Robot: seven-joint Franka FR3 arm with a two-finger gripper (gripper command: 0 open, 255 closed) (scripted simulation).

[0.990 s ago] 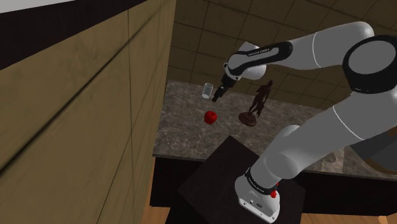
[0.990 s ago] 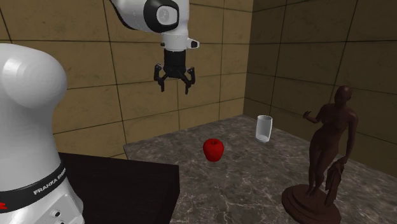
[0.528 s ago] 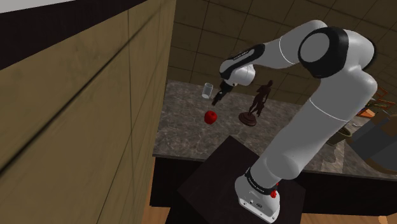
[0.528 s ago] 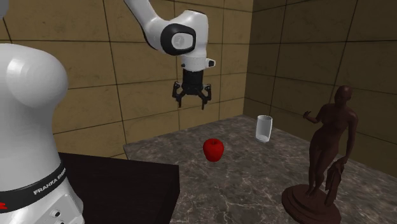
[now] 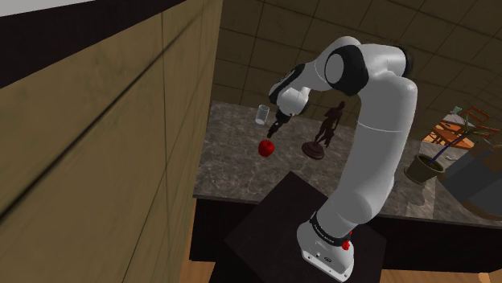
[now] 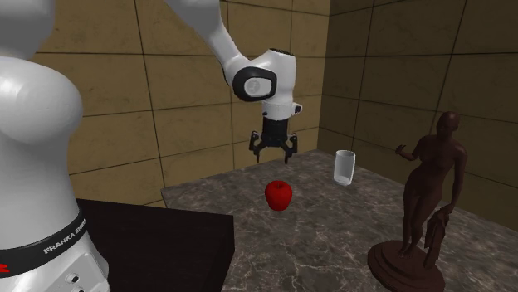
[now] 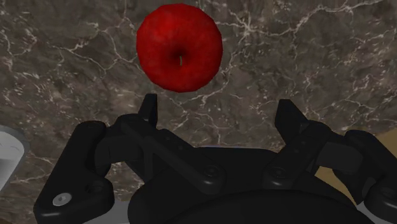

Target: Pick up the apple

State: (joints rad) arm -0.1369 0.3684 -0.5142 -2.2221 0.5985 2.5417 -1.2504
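Above the dark marbled counter [image 6: 332,236], our all-black two-finger gripper [image 6: 273,154] has dropped nearer, its fingers [image 7: 148,109] spread and empty. The round red apple [image 6: 278,195] sits on the counter beneath it, ungrasped; we judge the last descent remains.

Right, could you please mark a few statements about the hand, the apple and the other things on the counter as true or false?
1. The hand is open and holds nothing. True.
2. The apple rests on the dark veined counter. True.
3. The apple is green. False: it is red.
4. The hand touches the apple. False: it hovers above the apple, apart from it.
5. The glass stands upright on the counter. True.
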